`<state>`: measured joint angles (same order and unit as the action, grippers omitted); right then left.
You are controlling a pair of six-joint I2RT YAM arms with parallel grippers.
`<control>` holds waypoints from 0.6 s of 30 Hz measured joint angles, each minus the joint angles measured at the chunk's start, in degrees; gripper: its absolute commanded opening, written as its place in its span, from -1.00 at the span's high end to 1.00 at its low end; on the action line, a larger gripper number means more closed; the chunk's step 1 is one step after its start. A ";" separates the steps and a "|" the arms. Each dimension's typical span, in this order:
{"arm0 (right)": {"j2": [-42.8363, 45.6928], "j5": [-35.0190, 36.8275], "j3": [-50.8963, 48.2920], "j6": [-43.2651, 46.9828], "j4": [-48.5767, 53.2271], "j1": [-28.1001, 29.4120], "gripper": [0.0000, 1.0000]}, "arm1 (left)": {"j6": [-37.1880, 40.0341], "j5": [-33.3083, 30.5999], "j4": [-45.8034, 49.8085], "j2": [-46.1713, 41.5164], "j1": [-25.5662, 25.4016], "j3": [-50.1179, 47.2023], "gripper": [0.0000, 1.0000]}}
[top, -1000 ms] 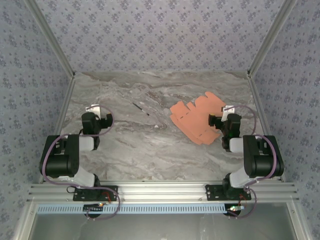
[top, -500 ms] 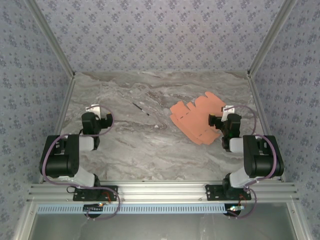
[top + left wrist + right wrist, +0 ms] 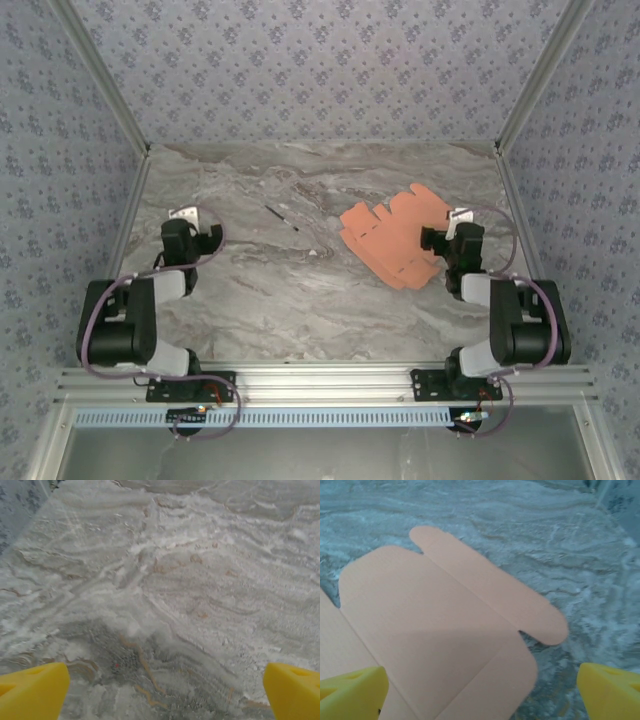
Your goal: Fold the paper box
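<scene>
Cardboard first: the paper box [image 3: 393, 240] lies flat and unfolded on the marble table [image 3: 260, 300], right of centre and toward the far side, every flap spread out. My right gripper [image 3: 480, 695] hangs over its right-hand edge, jaws spread wide, nothing between them. My left gripper [image 3: 165, 690] is just as wide over bare marble, well apart from the paper box. Folding hasn't begun, I'd say; this is the approach. Next call: lower the right fingers to a flap edge, get under it, and bring the left across to pin the main panel.
</scene>
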<state>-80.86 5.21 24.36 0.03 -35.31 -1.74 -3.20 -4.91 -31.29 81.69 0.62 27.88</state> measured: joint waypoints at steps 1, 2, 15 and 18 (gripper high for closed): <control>2.78 0.57 0.79 -0.72 2.32 0.00 -0.98 | -1.49 -0.37 2.62 -2.51 0.00 1.25 -0.98; 5.79 0.98 1.46 -1.40 4.33 0.00 -0.98 | -3.28 -0.52 4.74 -5.14 0.00 2.36 -0.98; 12.28 -10.19 8.94 -2.71 23.39 3.30 -0.78 | -24.39 9.35 22.56 -12.26 -19.80 10.86 -0.83; 8.15 -11.93 10.84 -0.04 27.06 9.03 -0.77 | -26.03 10.54 24.85 -5.01 -27.91 15.87 -0.68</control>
<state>-72.71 -6.72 35.20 -0.01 -8.25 7.29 -29.23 5.63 -6.44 76.69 -27.29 43.75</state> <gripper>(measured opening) 0.888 0.876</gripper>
